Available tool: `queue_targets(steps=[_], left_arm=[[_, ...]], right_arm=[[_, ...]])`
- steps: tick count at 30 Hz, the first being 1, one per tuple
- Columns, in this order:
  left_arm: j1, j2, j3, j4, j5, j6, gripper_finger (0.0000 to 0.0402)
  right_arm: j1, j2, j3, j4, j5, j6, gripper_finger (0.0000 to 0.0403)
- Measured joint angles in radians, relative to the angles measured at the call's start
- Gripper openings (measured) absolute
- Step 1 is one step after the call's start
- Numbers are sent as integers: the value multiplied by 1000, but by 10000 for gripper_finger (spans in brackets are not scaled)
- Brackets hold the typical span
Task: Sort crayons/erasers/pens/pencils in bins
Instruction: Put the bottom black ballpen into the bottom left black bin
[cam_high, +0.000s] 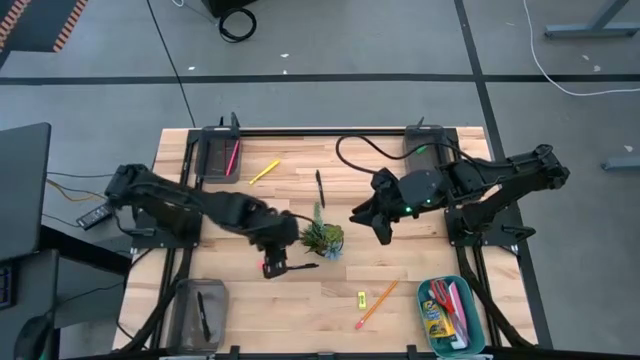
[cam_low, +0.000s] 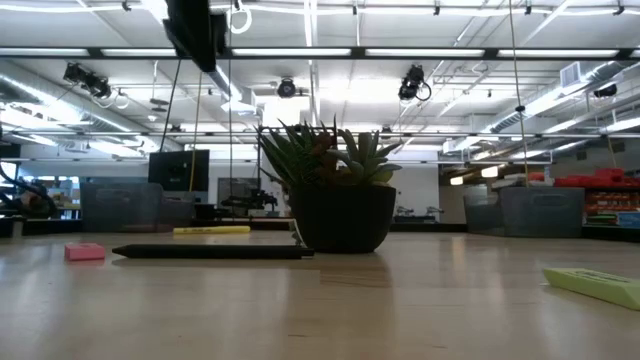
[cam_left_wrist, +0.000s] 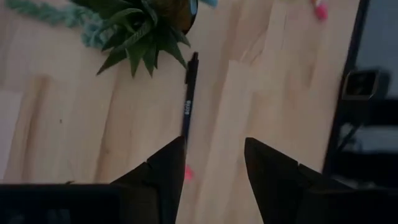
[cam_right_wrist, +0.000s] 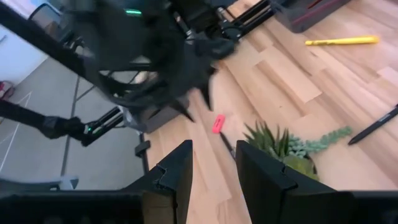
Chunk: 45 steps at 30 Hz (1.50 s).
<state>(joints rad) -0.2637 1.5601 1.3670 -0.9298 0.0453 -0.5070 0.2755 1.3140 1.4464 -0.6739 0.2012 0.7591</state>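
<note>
My left gripper (cam_high: 272, 264) (cam_left_wrist: 214, 146) hangs open above the table, just left of the potted plant (cam_high: 322, 238). Below it lie a pink eraser (cam_left_wrist: 188, 174) (cam_low: 84, 252) and a black pen (cam_left_wrist: 188, 96) (cam_high: 300, 267), both flat on the wood. My right gripper (cam_high: 370, 216) (cam_right_wrist: 213, 146) is open and raised to the plant's right, holding nothing. A second black pen (cam_high: 320, 187) and a yellow pencil (cam_high: 264, 172) lie farther back. An orange pencil (cam_high: 377, 304) and a yellow-green eraser (cam_high: 361, 297) lie near the front.
Four bins stand at the corners. The dark one (cam_high: 218, 158) at the far left holds a pink pencil. Another (cam_high: 425, 150) sits at the far right under my right arm. The translucent one (cam_high: 198, 312) holds a pen. The teal one (cam_high: 450, 315) holds the crayon box.
</note>
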Motion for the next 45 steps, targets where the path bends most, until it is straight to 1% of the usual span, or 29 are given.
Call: queue_targets(steps=[3, 5, 7, 11, 17, 22, 29, 34, 40, 45], left_arm=[[41, 63, 0, 5, 46, 131, 178], [50, 110, 0, 4, 44, 226, 183], [56, 156, 0, 4, 46, 285, 188], [60, 246, 0, 21, 45, 299, 200], [40, 324, 0, 91, 25, 287, 216], [10, 351, 0, 151, 25, 260, 220], [-32, 359, 0, 169, 18, 265, 224], [-30, 395, 0, 171, 14, 254, 221], [-31, 459, 0, 172, 3, 233, 224], [-31, 467, 2, 174, -19, 197, 218]], right_arm=[[16, 0, 0, 0, 4, 1, 129], [24, 0, 0, 0, 27, 1, 129], [25, 0, 0, 0, 61, 9, 129], [24, 0, 0, 0, 110, 34, 129], [25, 0, 0, -5, 113, 43, 129], [29, 0, 0, -24, 113, 45, 129], [29, 0, 0, -29, 114, 56, 129], [29, 0, 0, -29, 147, 77, 129], [29, 0, 0, -30, 148, 78, 129], [29, 0, 0, -32, 146, 80, 129]])
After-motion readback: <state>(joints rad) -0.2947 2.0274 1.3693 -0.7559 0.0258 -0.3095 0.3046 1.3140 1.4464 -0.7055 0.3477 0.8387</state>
